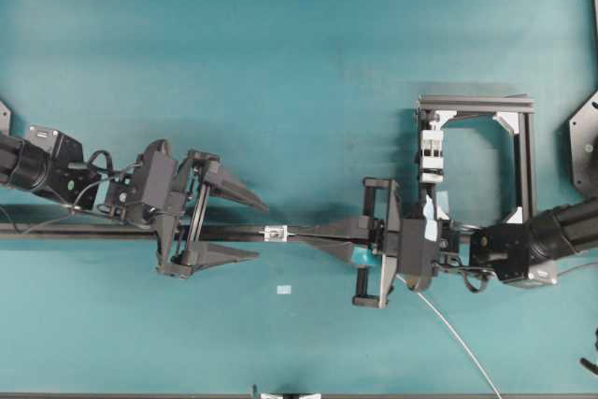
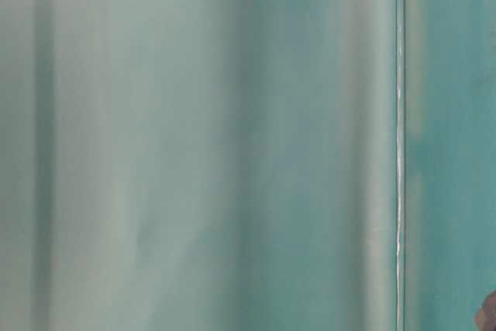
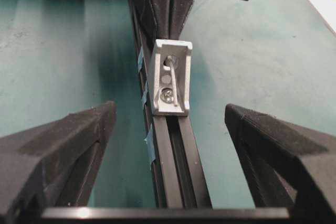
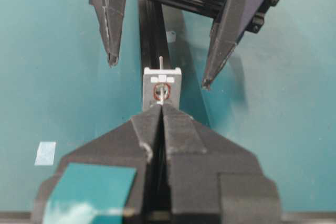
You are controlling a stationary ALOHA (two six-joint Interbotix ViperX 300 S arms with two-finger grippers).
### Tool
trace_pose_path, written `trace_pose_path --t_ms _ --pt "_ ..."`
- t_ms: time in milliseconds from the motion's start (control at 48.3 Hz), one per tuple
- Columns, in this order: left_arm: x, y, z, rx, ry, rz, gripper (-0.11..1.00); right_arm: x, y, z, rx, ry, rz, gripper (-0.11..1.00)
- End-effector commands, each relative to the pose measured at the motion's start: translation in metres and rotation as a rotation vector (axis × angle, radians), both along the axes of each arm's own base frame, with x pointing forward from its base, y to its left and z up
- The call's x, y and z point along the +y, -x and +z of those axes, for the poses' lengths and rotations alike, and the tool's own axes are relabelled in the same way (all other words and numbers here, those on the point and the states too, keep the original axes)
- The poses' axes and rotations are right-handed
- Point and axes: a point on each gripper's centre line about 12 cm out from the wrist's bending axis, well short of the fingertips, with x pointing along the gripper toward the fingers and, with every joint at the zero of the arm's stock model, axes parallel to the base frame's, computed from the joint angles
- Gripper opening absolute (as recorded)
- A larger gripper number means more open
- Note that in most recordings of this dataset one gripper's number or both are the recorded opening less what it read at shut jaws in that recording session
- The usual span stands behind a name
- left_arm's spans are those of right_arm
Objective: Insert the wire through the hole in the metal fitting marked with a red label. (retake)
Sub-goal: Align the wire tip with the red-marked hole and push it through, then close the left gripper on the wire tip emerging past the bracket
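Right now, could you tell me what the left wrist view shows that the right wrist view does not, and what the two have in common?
Only the left wrist view shows the wire already poking out through the hole on the far face of the metal fitting, plus a screw lower on that face.

Only the right wrist view shows the red ring marking the fitting's near face, the right gripper with jaws shut on the wire, and a pale tape scrap on the table.

Both show the fitting on the black rail and the left gripper open, straddling it.
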Motion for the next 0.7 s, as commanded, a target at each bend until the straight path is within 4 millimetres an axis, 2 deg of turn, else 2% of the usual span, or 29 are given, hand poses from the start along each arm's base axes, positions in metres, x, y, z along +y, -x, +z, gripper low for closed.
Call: trace_pose_path --t_ms 0,683 --pt "-0.0005 -0.0025 0.0111 -0.033 0.008 0.001 0.67 -0.0032 -0.006 0.0051 -0.01 -0.012 -0.009 0.02" --pt "0.0001 -0.0036 0.0147 -0.04 0.009 0.003 0.66 -0.0056 -0.0116 0.0065 -0.01 -0.012 -0.001 0.02"
